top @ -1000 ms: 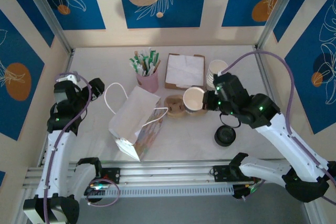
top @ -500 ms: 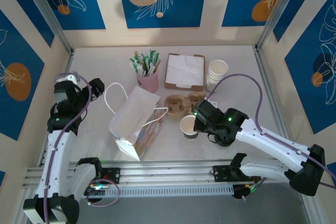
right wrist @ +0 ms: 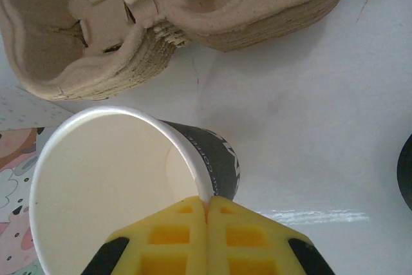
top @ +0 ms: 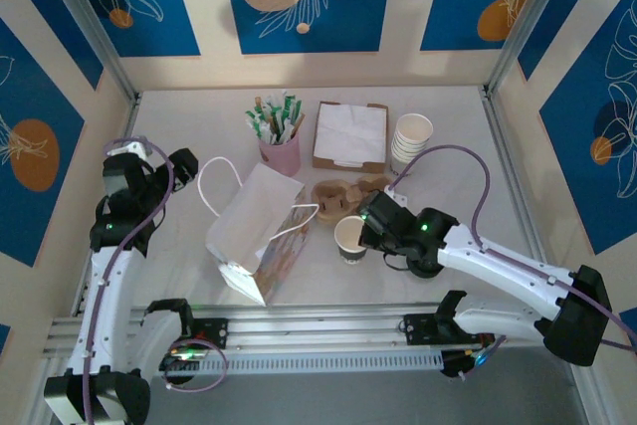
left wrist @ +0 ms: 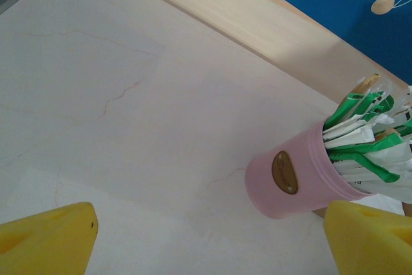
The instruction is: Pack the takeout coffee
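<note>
Along the back of the pale marbled table (top: 189, 116): a pink plastic tumbler (top: 282, 154) crammed with green-and-white paper sticks, a flat brown tray of white napkins (top: 350, 134), and a stack of lidless white paper cups (top: 411, 138). In the middle, standing upright and open at the top: a white paper bag with looped string handles (top: 254, 231), one handle trailing toward a low stack of brown pulp cup carriers (top: 333, 198) just to its right. Directly in front of those carriers and near the bag's right edge: the lidless takeout cup of paper (top: 349, 237), dark grey printed wall, white inside, upright; impossible to tell whether its base rests on the table. At the right margin of the right wrist view, a dark rounded edge (right wrist: 407, 181), too little of it to identify. Stretched in low from the right across the near half of the table, elbow bent: the right arm, with the right gripper (top: 364, 231) at the cup's right rim, yellow pads squeezed together on the rim wall. Drawn back at the table's left edge: the left arm, with the left gripper (left wrist: 206, 239) looking down over bare table toward the pink tumbler, yellow fingertips spread wide apart.
</note>
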